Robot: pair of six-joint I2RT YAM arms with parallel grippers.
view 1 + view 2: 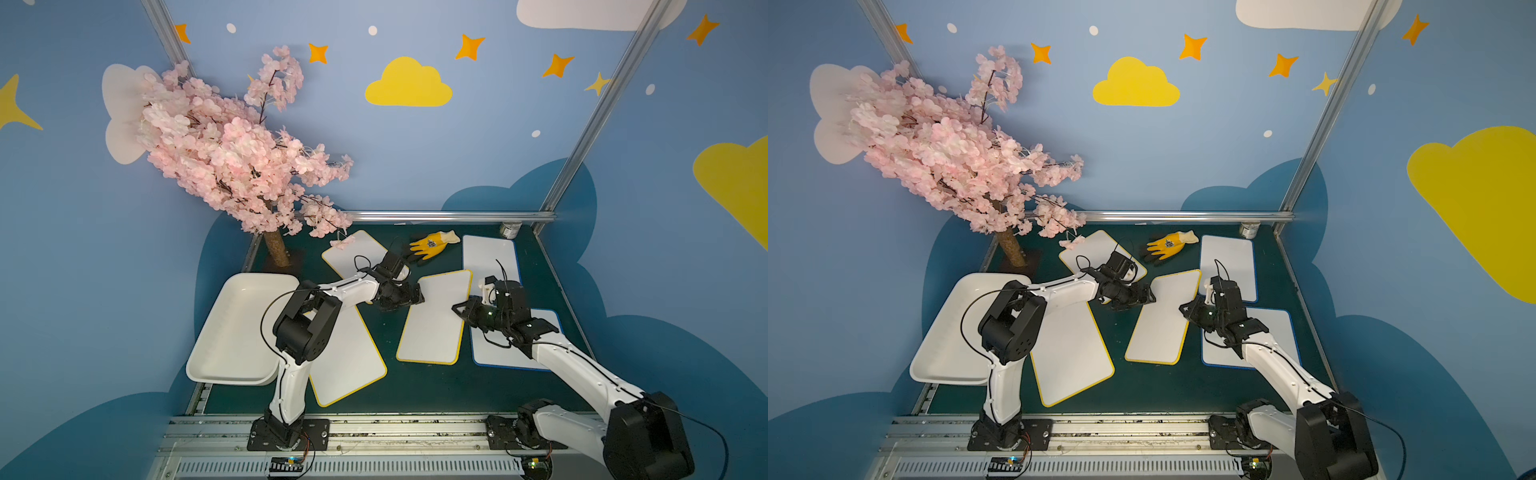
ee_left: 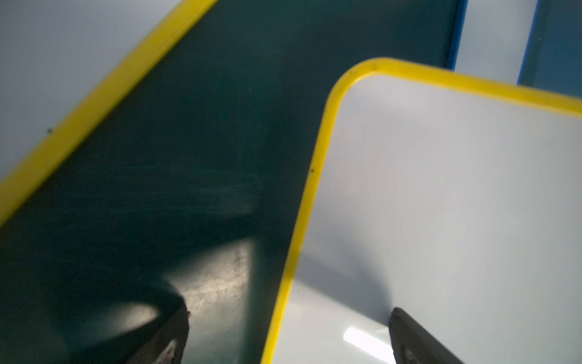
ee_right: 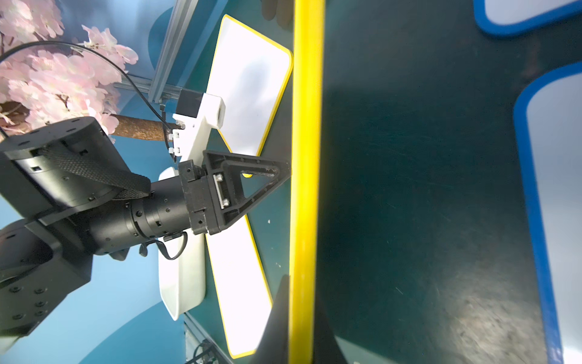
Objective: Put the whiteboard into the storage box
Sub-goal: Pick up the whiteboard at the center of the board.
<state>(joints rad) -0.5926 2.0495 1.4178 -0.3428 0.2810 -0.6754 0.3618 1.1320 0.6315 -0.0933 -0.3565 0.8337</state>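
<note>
The whiteboard with a yellow rim is held tilted over the middle of the green mat, its right edge raised. My right gripper is shut on the rim of its right long edge, one finger on each side. My left gripper stands open at the board's far left corner, one finger over the white face and the other over the mat. The storage box, a shallow white tray, sits empty at the left edge.
A second yellow-rimmed board lies between the box and the held one, and a third at the back. Two blue-rimmed boards lie on the right. A yellow glove, a small can and a pink blossom tree stand behind.
</note>
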